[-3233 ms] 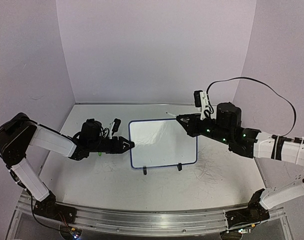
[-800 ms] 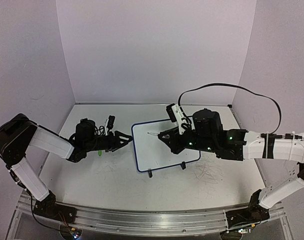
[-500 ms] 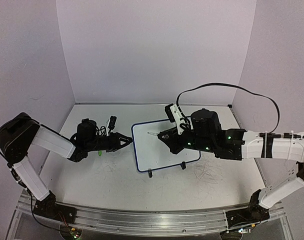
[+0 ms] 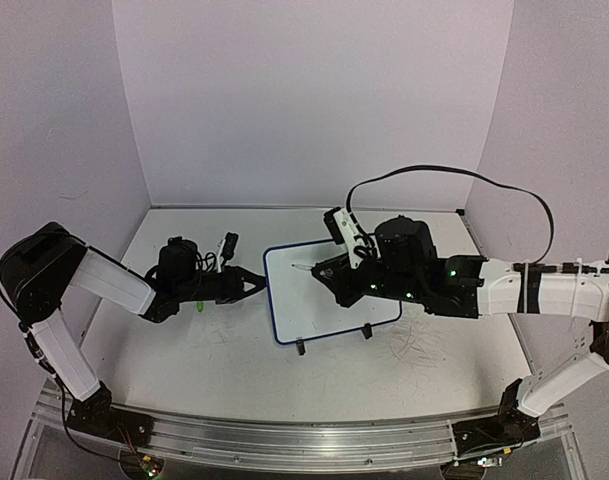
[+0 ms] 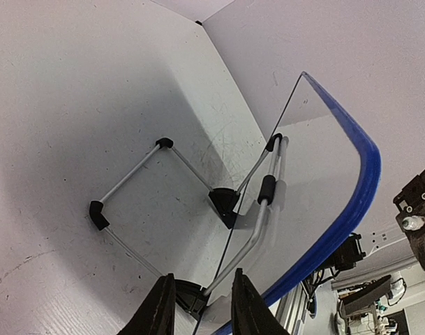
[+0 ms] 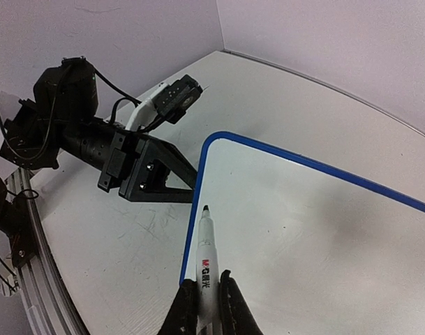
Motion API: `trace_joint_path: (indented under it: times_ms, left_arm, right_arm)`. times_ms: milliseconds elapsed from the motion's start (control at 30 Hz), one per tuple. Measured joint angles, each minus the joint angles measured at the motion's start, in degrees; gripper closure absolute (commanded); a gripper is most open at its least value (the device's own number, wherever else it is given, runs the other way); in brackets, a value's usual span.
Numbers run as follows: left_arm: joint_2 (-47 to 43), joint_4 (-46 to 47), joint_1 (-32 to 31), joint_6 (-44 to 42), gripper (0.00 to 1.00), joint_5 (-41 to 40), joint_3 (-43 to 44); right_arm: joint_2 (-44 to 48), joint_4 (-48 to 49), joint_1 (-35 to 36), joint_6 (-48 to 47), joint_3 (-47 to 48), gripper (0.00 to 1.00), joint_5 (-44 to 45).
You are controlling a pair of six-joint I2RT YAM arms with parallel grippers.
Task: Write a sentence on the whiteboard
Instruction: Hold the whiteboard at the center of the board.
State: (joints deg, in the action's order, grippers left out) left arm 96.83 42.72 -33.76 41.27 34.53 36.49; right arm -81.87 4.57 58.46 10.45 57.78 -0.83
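Note:
The whiteboard (image 4: 314,312), white with a blue rim, stands tilted mid-table on two black feet. Its face (image 6: 303,230) shows no writing, so the sentence is not in view. My left gripper (image 4: 256,281) is at the board's left edge. In the left wrist view its jaws (image 5: 202,289) straddle the board's edge and a black stand clip, with the blue rim (image 5: 359,188) to the right. My right gripper (image 6: 206,280) is shut on a white marker (image 6: 204,251). The marker's dark tip points at the board's upper left, close to the rim. My right gripper also shows in the top view (image 4: 329,272).
A small green object (image 4: 199,305) lies on the table under my left arm. The wire stand (image 5: 128,178) props the board from behind. Grey scribbles (image 4: 419,345) mark the tabletop to the right of the board. A black cable loops above my right arm.
The board has turned, its left edge swinging toward the front. My right arm has moved left across the board, carrying the marker from the middle of the top edge to the upper left. My left gripper shifted slightly.

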Motion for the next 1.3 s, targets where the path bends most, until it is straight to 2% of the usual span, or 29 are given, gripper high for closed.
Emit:
trace_joint_path:
  times_ms: [133, 300, 367, 500, 700, 967, 1300]
  left_arm:
    - [-2.03, -0.29, 0.01, -0.46, 0.58, -2.38, -1.63]
    - [-11.05, -0.93, 0.24, -0.22, 0.37, -8.52, -7.39]
    - [-14.16, -1.14, 0.36, 0.06, 0.32, -8.84, -8.56]
    - [-16.54, -0.95, -0.04, -0.95, 0.3, -5.32, -8.08]
    - [-11.43, -0.89, -1.86, -2.37, 0.37, -1.27, -3.78]
    - [-5.08, -0.8, -1.86, -4.05, 0.66, 0.04, 0.37]
    - [-3.65, 0.11, -1.86, -5.43, 0.78, 0.96, 0.53]
  right_arm:
    - [-0.15, -0.12, 0.13, -0.12, 0.0, 1.0, 0.84]
    - [-0.12, -0.14, 0.15, -0.26, 0.0, 1.0, 2.03]
    - [-0.1, -0.17, 0.14, -0.47, 0.0, 1.0, 2.43]
    - [-0.06, -0.17, 0.15, -0.84, 0.0, 1.0, 2.78]
    - [-0.06, -0.14, 0.15, -1.06, 0.02, 1.0, 2.76]
    - [1.74, -0.14, 0.15, -1.02, 0.02, 1.0, 2.77]
    - [2.51, -0.06, 0.15, -1.19, 0.02, 1.0, 2.7]
